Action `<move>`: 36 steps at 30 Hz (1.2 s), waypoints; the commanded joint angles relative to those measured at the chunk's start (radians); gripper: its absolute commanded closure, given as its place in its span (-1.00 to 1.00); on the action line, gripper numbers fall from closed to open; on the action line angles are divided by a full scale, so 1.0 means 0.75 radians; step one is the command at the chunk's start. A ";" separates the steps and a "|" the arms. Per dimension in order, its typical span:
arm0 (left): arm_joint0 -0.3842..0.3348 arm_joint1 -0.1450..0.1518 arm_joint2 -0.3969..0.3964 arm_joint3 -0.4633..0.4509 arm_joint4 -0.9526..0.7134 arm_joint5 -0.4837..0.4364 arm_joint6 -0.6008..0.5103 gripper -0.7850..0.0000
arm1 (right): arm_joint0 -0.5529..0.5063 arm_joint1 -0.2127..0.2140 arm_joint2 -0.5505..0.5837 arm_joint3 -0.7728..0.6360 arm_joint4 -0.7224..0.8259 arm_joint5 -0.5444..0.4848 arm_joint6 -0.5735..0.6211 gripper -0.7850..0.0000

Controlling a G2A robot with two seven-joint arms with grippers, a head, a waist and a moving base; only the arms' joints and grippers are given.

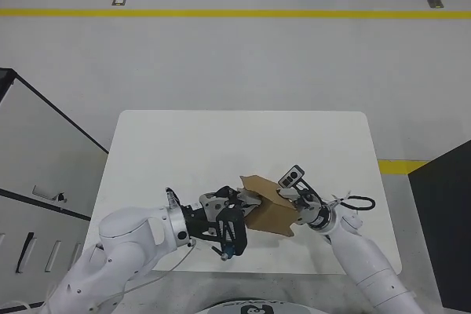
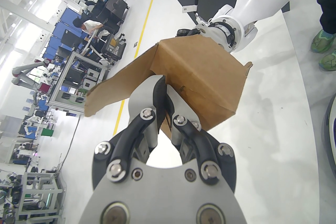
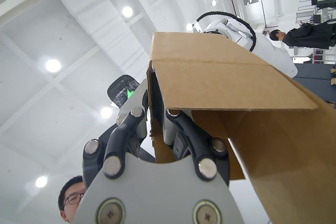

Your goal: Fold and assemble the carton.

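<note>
Assembly looks partway: brown cardboard carton (image 2: 199,72) is held up between left gripper (image 2: 162,86) and right gripper (image 3: 155,110), each clamped on a wall. Its body is opened out, but the flaps are not yet folded.

Arms bent inward; left gripper (image 2: 163,101), right gripper (image 3: 153,110) face each other, both jaws pinched on carton (image 1: 271,212).

White arms (image 1: 129,231), black cable (image 1: 363,202), silver grippers (image 2: 161,89) with black links
</note>
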 commanded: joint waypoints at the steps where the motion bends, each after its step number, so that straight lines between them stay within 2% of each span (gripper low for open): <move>1: 0.002 0.000 -0.004 0.000 -0.004 0.007 -0.004 1.00 | -0.001 0.000 -0.001 0.000 0.000 -0.001 0.000 1.00; 12: 0.015 0.002 -0.045 0.000 -0.040 0.026 0.003 1.00 | -0.004 0.000 0.001 0.001 0.008 -0.007 -0.010 1.00; 23: 0.012 0.005 -0.031 0.000 -0.004 -0.005 0.017 1.00 | 0.003 -0.004 -0.015 -0.005 0.005 -0.005 -0.016 1.00; 28: 0.020 0.004 -0.061 0.000 -0.032 0.033 0.007 1.00 | 0.008 -0.005 -0.017 0.000 0.006 -0.007 -0.022 1.00; 36: 0.030 0.007 -0.094 0.000 -0.054 0.028 0.013 1.00 | 0.012 -0.006 -0.017 0.006 0.013 -0.008 -0.024 1.00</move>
